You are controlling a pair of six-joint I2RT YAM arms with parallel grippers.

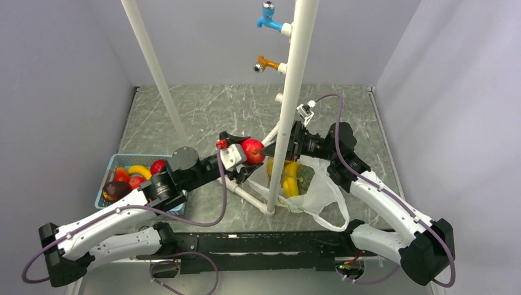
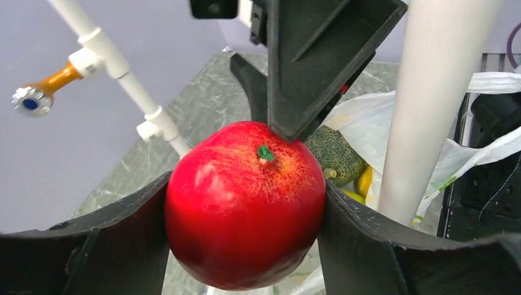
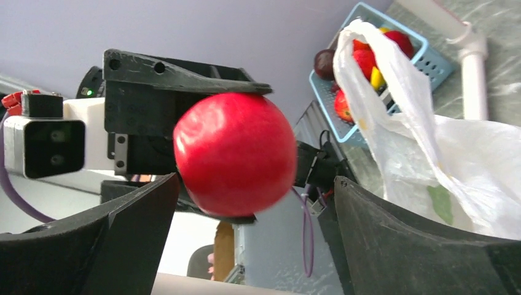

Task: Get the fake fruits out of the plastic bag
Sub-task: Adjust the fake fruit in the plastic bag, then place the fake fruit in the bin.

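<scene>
A glossy red apple [image 1: 252,150] hangs in the air above the table, and my left gripper [image 1: 247,155] is shut on it, both fingers pressed against its sides [image 2: 246,206]. My right gripper [image 1: 269,149] faces it from the right and stands open; in the right wrist view its fingers stay clear of the apple [image 3: 236,153]. The white plastic bag [image 1: 319,187] lies below the right gripper with its mouth open. Yellow bananas [image 1: 290,178] and a green melon [image 2: 335,153] sit inside it.
A light-blue basket [image 1: 120,161] at the left holds several fruits. An upright white pipe [image 1: 292,92] stands right by the two grippers, with a blue tap [image 1: 268,18] and an orange tap [image 1: 267,63] on another pipe behind it. A slanted pipe [image 1: 153,67] rises at the left.
</scene>
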